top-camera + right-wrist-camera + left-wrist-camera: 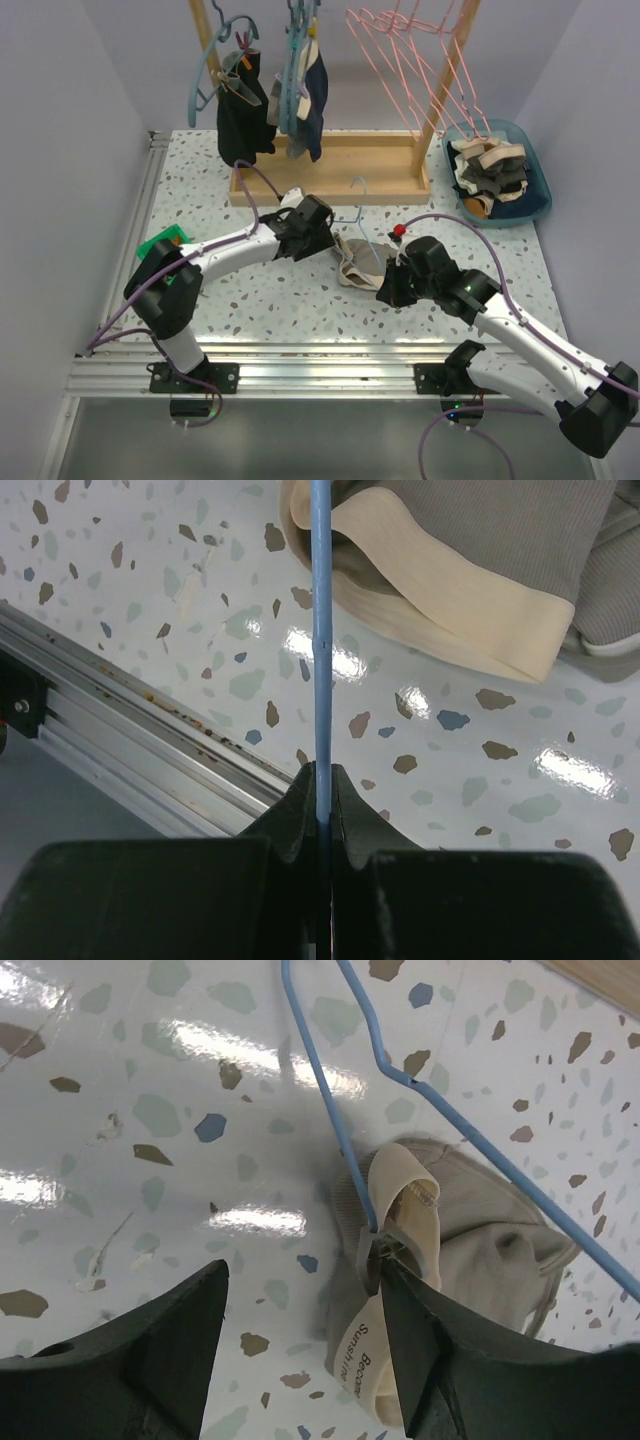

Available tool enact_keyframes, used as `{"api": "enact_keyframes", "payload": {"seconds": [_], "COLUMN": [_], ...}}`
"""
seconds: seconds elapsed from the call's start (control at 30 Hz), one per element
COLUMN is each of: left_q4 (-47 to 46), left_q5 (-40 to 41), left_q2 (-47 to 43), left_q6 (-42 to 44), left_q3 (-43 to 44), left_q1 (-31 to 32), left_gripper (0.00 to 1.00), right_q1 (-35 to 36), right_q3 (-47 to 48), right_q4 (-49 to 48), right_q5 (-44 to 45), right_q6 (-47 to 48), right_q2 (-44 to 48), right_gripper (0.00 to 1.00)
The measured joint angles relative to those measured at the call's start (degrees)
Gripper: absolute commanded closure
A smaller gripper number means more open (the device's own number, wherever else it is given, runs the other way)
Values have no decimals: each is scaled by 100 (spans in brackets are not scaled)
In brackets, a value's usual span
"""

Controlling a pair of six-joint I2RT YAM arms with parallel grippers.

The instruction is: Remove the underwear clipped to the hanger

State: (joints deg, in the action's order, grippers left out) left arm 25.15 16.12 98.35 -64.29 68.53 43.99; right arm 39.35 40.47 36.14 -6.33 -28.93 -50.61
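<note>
The beige ribbed underwear (352,265) is seen crumpled on the white speckled bench (270,300), about midway between the left and right edges and somewhat nearer the near edge. Its cream waistband (440,590) is pinched by a small grey clip (372,1255) on the thin blue wire hanger (320,630), which is held slanted over the garment with its hook turned toward the far edge.

The left fingers (180,1330) are held apart above the bench, with the clip just beside the inner face of one of them. The right fingers (342,802) are pressed together on the hanger's wire at the side nearer the near edge.

Along the far edge a wooden rack (330,165) is set, hung with dark garments (240,120) and pink hangers (420,50). In the far right corner a teal tub (535,190) of folded clothes is placed.
</note>
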Motion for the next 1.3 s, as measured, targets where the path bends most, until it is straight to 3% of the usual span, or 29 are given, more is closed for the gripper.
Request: {"api": "enact_keyframes", "payload": {"seconds": [0.33, 0.6, 0.87, 0.93, 1.03, 1.07, 1.3], "left_q4": [-122, -671, -1130, -1268, -1537, -1606, -1611], "left_q5": [-9, -382, -544, -601, -789, -866, -1320], "left_q2": [-629, -1019, -1010, -1001, -933, -881, -608], "left_q6": [-337, -837, -1156, -1274, -1458, -1513, -1808], "left_q3": [-881, -1670, -1235, -1082, -1021, -1023, -1027], "left_q1": [-11, -11, -15, -33, -92, -125, -313], "left_gripper": [35, 18, 3, 3, 20, 21, 12], "right_q1": [9, 7, 4, 4, 4, 4, 4], "right_q3": [0, 2, 2, 2, 2, 2, 2], "right_q4": [46, 48, 52, 57, 68, 72, 129], "right_q5": [164, 256, 251, 251, 251, 251, 254], "right_q6": [-2, 87, 214, 223, 225, 225, 223], "right_q2": [48, 9, -7, -7, 2, 4, 83], "right_gripper": [100, 100, 100, 100, 100, 100, 100]}}
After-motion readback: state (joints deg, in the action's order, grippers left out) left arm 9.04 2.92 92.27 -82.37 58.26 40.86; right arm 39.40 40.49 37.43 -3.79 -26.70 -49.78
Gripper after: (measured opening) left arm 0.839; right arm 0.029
